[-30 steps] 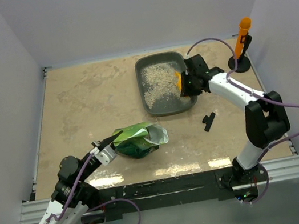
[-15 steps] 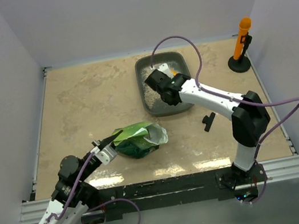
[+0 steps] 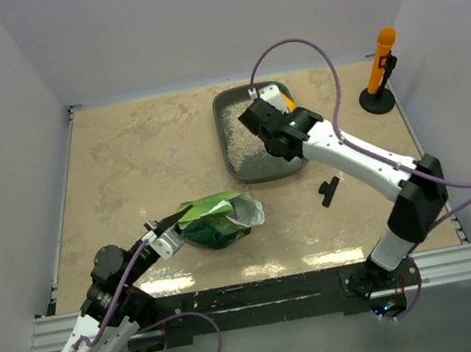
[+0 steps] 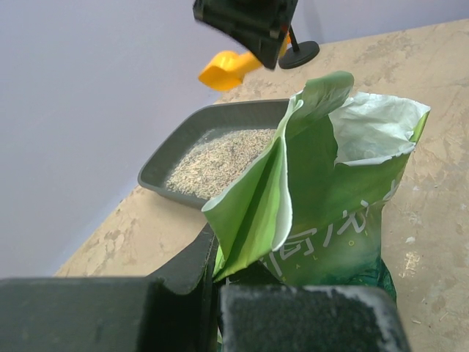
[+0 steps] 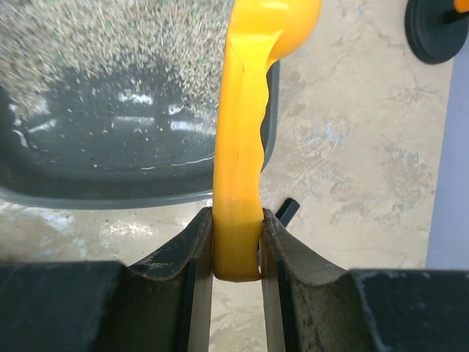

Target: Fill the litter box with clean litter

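- Up in the top external view, the litter box (image 3: pixel 240 152) sits upper centre-right on the beige stone-look tabletop (image 3: pixel 142 165); the clean litter (image 3: pixel 232 129) lies pale and grainy along its left and far part, while the near floor of the tray shows bare dark grey in the right wrist view
- Over the box hangs the right gripper (image 5: pixel 237 246), its two fingers pinching the handle of a yellow scoop (image 5: pixel 249 110); the scoop's broad end reaches past the tray's right rim toward the upper part of that frame
- Lower centre-left of the top view, the green bag (image 3: pixel 220 218) lies on the tabletop, well apart from the box; its mouth gapes open with the white lining showing
- Clamped tight on the bag's folded top edge is the left gripper (image 4: pixel 212 275), jaws pressed together on the green film
- At the upper right stands an orange tool in a black base (image 3: pixel 378 69); a small black part (image 3: pixel 329 189) lies on the table right of the bag
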`<state>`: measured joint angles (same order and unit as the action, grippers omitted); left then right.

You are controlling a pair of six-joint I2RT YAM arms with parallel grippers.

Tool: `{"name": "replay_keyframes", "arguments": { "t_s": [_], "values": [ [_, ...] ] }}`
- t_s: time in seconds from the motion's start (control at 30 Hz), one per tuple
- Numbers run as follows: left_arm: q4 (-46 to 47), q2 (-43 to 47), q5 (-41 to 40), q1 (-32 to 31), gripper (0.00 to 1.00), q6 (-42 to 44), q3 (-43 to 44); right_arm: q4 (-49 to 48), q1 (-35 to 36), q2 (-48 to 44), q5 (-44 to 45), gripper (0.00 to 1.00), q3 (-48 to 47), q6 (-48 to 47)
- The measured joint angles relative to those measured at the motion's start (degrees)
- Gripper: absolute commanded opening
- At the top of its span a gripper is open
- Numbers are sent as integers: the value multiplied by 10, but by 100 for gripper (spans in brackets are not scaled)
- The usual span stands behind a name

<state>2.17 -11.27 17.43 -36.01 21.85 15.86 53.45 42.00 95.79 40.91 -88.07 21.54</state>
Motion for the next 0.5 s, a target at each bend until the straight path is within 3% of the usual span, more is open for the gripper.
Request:
{"name": "replay_keyframes", "arguments": {
  "t_s": [0.23,0.5],
  "values": [
    [-2,3,1,0,0,0,0,-9,-54,-140,-26,0,21,24],
    [-2,3,4,0,0,-1,0,-119,-244,-210,-124,0,220,28]
  ]
}}
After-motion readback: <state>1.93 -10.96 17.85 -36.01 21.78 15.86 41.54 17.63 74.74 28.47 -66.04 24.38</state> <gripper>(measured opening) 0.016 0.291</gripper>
